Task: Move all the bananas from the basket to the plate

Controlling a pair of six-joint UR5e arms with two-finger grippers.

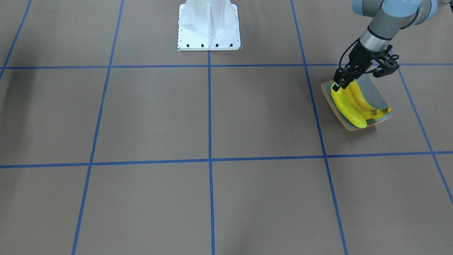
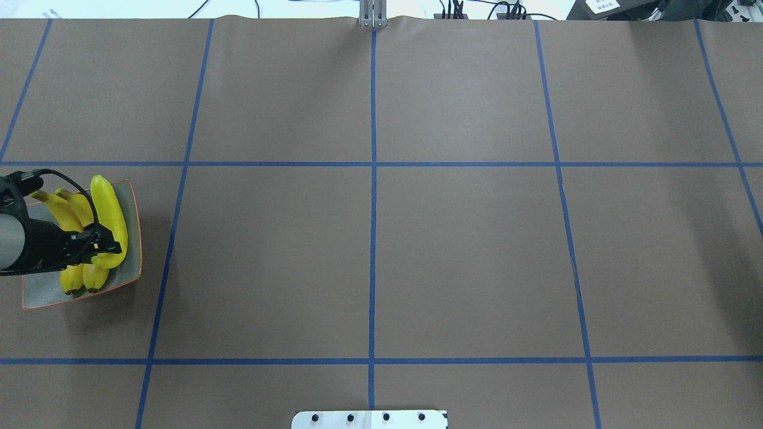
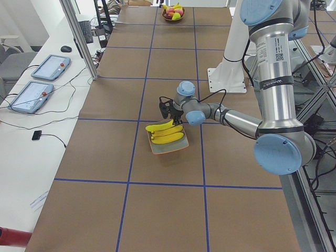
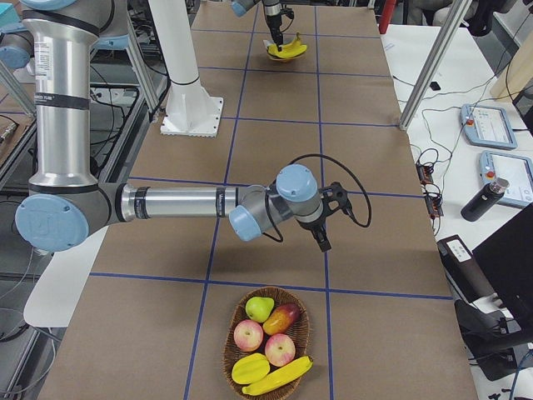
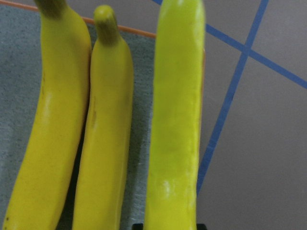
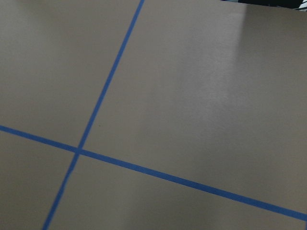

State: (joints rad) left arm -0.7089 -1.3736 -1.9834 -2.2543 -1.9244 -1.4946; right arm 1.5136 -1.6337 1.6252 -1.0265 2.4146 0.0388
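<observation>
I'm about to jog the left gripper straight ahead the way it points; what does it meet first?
The outermost banana, centred in its wrist view, lying near the edge of the plate beside two other bananas. The left gripper looks right at it; whether it touches is unclear.

left gripper (image 2: 102,244) low over plate (image 2: 43,295), opening, holding nothing | right gripper (image 4: 321,240) well apart from plate, pointing down, jaw state unclear
</observation>
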